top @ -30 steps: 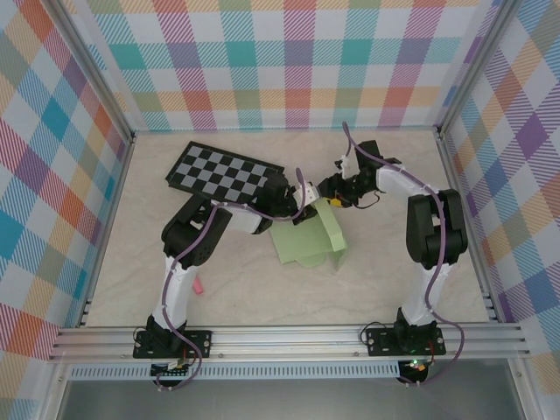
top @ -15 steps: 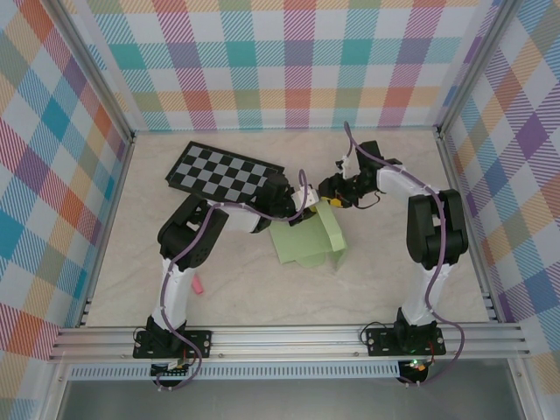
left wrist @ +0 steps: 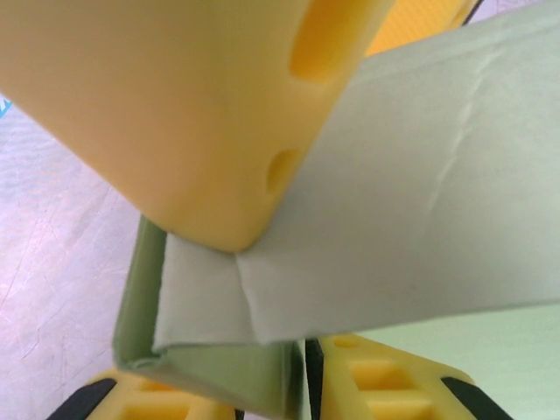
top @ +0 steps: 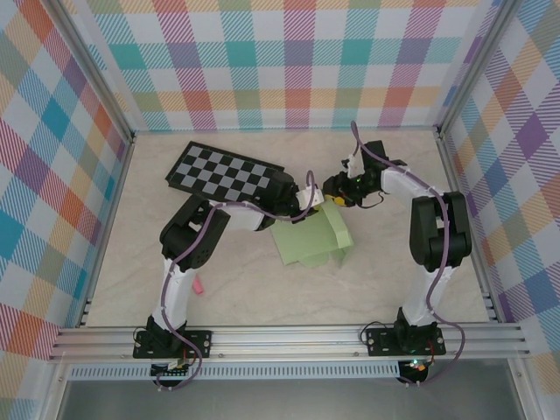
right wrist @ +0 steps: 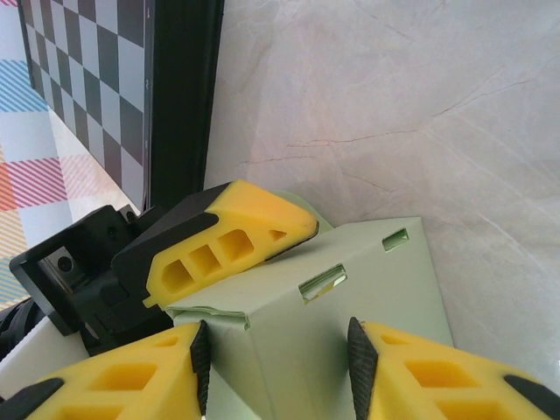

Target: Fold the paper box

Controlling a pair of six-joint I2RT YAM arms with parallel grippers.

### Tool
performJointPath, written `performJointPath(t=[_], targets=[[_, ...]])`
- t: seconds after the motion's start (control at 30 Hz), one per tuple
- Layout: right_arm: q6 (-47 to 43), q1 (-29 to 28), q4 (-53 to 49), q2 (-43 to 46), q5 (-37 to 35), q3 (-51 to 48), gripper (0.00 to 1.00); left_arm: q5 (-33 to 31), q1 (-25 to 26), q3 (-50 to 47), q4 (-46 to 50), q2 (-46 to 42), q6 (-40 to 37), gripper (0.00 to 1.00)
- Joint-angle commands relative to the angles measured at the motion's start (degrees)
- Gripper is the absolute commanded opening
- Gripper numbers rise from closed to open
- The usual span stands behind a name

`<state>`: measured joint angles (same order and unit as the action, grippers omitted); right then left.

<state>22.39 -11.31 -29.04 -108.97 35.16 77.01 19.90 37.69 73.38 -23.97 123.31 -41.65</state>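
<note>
While both arms reached inward to mid-table, your left gripper (top: 306,200) pinched a flap of the paper box (top: 311,238), which lay near the checkerboard (top: 223,171); your right gripper (top: 334,195) straddled its far wall, grip unclear

top: high, from near side, facing down | both wrists: very close | shared: the paper box (top: 308,236)

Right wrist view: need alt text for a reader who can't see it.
A pale green paper box, partly folded and with slots cut in its top face, shows between the right arm's spread yellow fingers at the bottom. A yellow finger of the left arm rests on its upper-left corner, with a checkerboard and marbled table behind.
</note>
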Motion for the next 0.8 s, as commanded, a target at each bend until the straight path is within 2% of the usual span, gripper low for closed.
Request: performJointPath(t=[0.0,0.1,0.27,0.5,0.77], targets=[[1.6,-1.9,-2.9,-0.3,-3.3,-3.0,0.44,-1.9,2.5,-1.7,-0.6,0.6,0.6,0.24],[1.7,-1.8,-2.6,0.3,-2.5,-3.1,0.45,-2.9,2.5,-1.8,-1.6,0.7,1.0,0.21],[1.6,-1.6,-1.9,4.8,-4.6,-4.7,0.47,-9.8,4.3,-1.5,-7.1,1.8,5.9,0.12],[3.2,-0.3,-0.6,7.1,-3.6,-6.9,0.47,-14.5,6.9,-0.7,-9.5,3.1,6.1,0.08],[13.3,-0.4,8.2,10.1,-0.7,-13.6,0.46,-22.9,9.1,2.8,-8.1,5.0,7.8,0.04]])
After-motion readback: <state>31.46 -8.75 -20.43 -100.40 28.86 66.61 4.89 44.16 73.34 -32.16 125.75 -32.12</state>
